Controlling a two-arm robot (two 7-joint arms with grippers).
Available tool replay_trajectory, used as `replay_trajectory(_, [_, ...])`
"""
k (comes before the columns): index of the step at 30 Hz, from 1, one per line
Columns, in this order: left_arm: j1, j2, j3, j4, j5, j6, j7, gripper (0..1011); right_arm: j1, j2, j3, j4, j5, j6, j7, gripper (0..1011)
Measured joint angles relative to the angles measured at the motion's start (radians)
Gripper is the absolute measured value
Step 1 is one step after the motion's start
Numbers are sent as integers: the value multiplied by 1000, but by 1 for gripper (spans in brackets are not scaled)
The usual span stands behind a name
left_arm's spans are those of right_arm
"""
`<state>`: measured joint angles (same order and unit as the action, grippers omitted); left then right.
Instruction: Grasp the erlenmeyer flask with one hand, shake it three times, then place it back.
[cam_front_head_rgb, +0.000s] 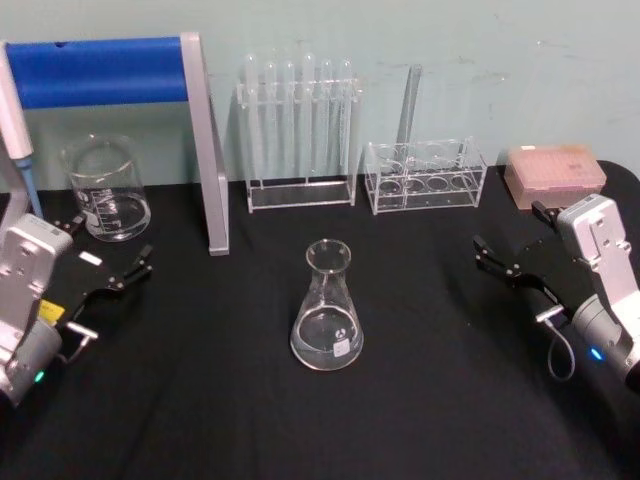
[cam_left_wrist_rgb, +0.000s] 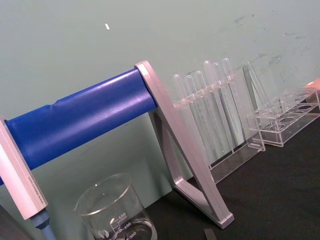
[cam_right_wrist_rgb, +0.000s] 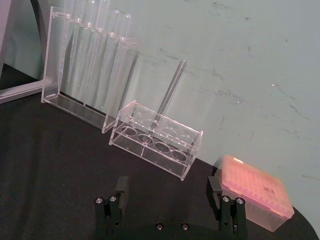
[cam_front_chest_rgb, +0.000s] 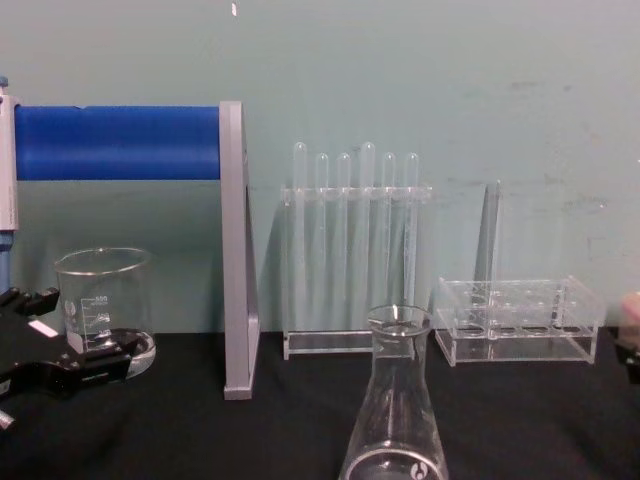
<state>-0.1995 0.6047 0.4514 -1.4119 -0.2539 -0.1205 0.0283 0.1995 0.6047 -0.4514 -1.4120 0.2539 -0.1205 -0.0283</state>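
The erlenmeyer flask (cam_front_head_rgb: 327, 310) stands upright on the black table, midway between my two arms; its neck and shoulders rise at the lower edge of the chest view (cam_front_chest_rgb: 395, 410). My left gripper (cam_front_head_rgb: 108, 248) rests open at the left, next to the beaker, well apart from the flask, and enters the chest view (cam_front_chest_rgb: 62, 335) with a white label on it. My right gripper (cam_front_head_rgb: 512, 232) hovers open at the right, with nothing between its fingers (cam_right_wrist_rgb: 120, 187). Neither gripper touches the flask.
A glass beaker (cam_front_head_rgb: 105, 187) sits at the back left beside a stand with a blue bar (cam_front_head_rgb: 100, 70) and a grey leg (cam_front_head_rgb: 212, 150). Behind the flask are a tall test tube rack (cam_front_head_rgb: 298, 130) and a low clear rack (cam_front_head_rgb: 425, 175) holding a glass rod. A pink tip box (cam_front_head_rgb: 555, 172) sits far right.
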Motion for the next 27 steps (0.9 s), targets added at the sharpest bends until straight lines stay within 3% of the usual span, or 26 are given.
replay_trajectory(27, [0,0,0,0,0,0,0,1001,0,0,0,0,0,0,0,1000])
